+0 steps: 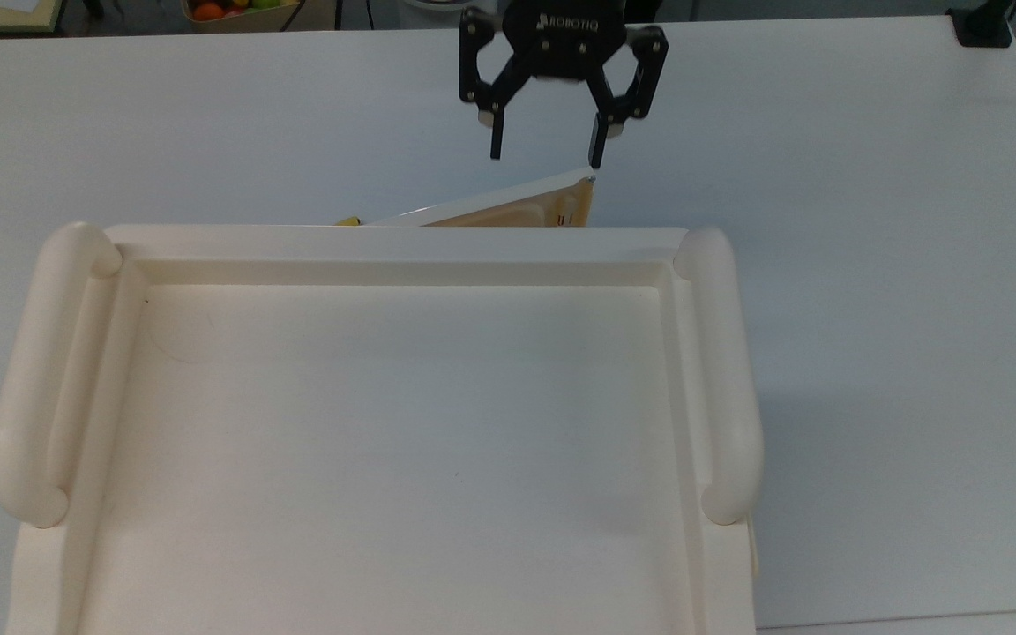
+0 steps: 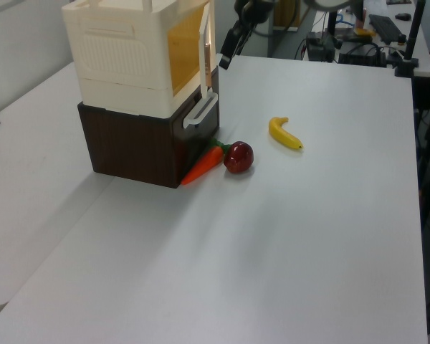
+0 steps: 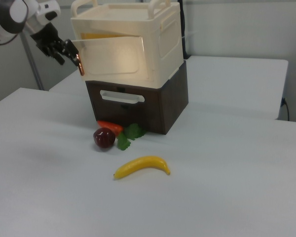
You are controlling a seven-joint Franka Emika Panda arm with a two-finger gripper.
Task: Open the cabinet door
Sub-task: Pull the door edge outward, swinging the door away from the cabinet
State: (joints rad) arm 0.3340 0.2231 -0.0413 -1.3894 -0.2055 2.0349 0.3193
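Note:
The cream cabinet (image 1: pixel 402 242) has a recessed tray top with rounded rails and stands on a dark brown drawer unit (image 2: pixel 140 147). Its cabinet door (image 1: pixel 508 210) stands partly swung out from the front, hinged at the top view's left and showing its yellowish inner face. In the left view the cabinet door (image 2: pixel 206 50) appears edge-on; in the right view the cabinet door (image 3: pixel 113 57) angles outward. My gripper (image 1: pixel 546 152) is open just beyond the door's free edge, with one fingertip (image 1: pixel 597 152) close above the door's corner. Nothing is between the fingers. The gripper (image 3: pixel 69 52) hovers beside the door's small handle.
On the white table (image 1: pixel 870 220) in front of the drawer unit lie a carrot (image 2: pixel 201 166), a red apple (image 2: pixel 238 157) and a banana (image 2: pixel 284 134). A white drawer handle (image 2: pixel 199 112) juts out below the door. Equipment stands beyond the table's far edge.

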